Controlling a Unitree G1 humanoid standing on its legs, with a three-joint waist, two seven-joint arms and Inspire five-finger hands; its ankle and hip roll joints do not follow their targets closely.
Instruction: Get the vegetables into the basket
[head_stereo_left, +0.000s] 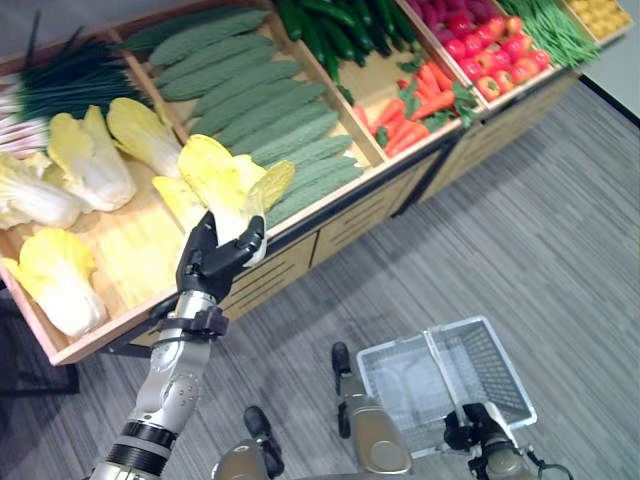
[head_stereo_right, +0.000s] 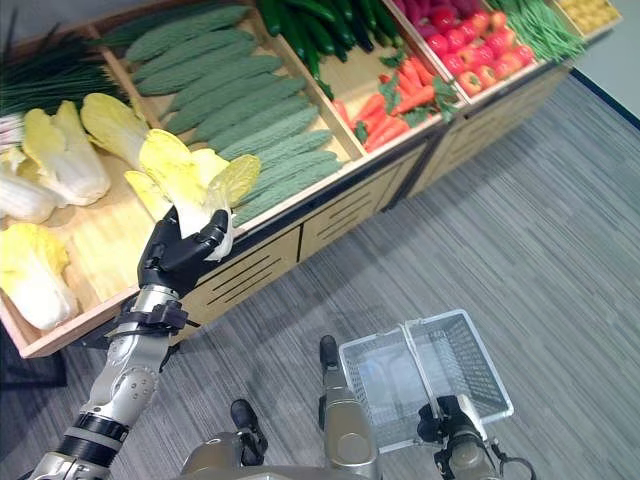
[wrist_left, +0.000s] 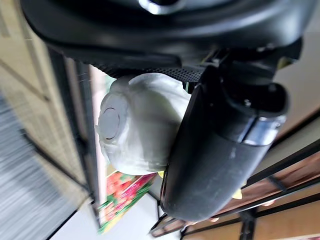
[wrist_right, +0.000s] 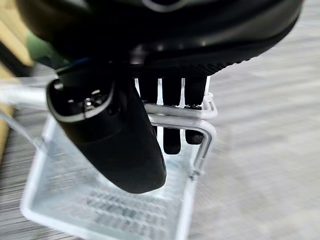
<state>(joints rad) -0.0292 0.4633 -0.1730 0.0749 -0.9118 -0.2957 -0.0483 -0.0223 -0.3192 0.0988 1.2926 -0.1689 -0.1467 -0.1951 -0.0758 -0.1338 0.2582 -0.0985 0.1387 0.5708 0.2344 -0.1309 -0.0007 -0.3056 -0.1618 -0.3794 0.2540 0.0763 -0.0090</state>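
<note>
L hand (head_stereo_left: 215, 250), dark w/ fingers and thumb curled round the white stalk end of a yellow-leaved napa cabbage head (head_stereo_left: 228, 182), holds it left of centre in the head views, above the front edge of the slanted wooden produce shelf (head_stereo_left: 290, 232). Wrist view shows the pale stem base (wrist_left: 135, 127) wedged betw. thumb and palm. Looks light but bulky; leaves soft, loose, prob. tear-prone, so the firm stalk seems the right hold. R hand (wrist_right: 172, 112), lower right, fingers hooked round the handle of the clear plastic basket (head_stereo_left: 480, 360) over the grey floor. Basket looks empty.
</note>
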